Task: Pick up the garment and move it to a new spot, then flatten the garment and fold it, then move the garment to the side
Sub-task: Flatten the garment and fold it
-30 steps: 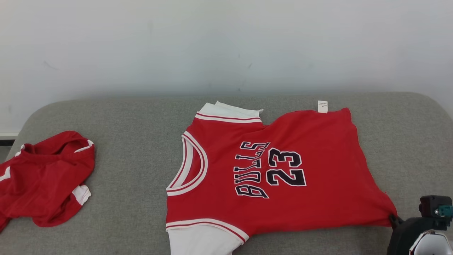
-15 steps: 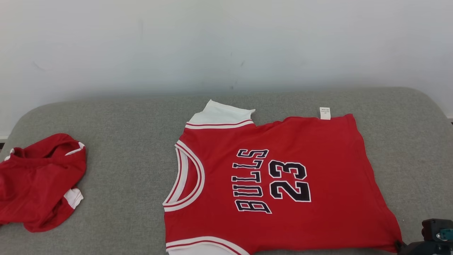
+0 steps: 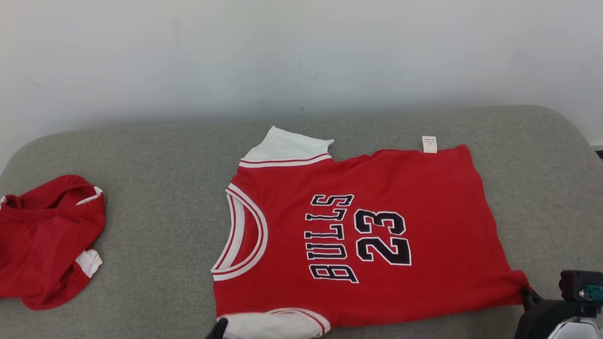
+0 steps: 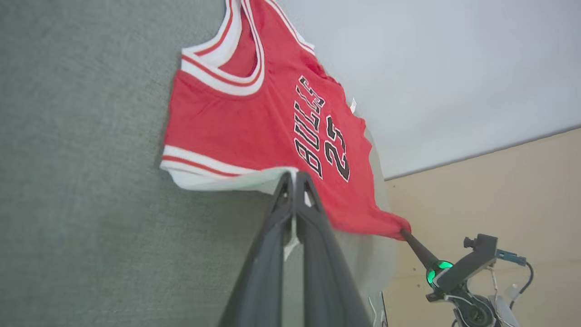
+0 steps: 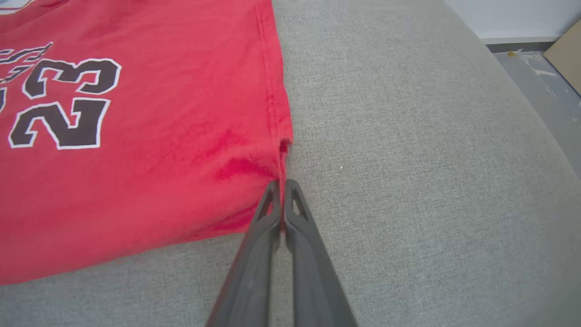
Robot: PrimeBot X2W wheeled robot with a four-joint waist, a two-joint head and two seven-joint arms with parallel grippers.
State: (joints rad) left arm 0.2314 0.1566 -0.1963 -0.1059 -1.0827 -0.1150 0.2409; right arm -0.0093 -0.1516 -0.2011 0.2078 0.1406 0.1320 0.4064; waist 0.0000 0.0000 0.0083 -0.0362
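The left end effector (image 4: 294, 178) pinches the jersey (image 3: 424, 197) by its sleeve, the right end effector (image 5: 281, 185) by a hem corner; uneven pulling could free either.

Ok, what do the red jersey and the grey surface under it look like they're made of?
The jersey: soft matte knit, likely cotton or polyester; it puckers at the pulled corner and shows a stitched hem. The grey surface: matte heathered woven upholstery, probably over padding, given its rounded edges.
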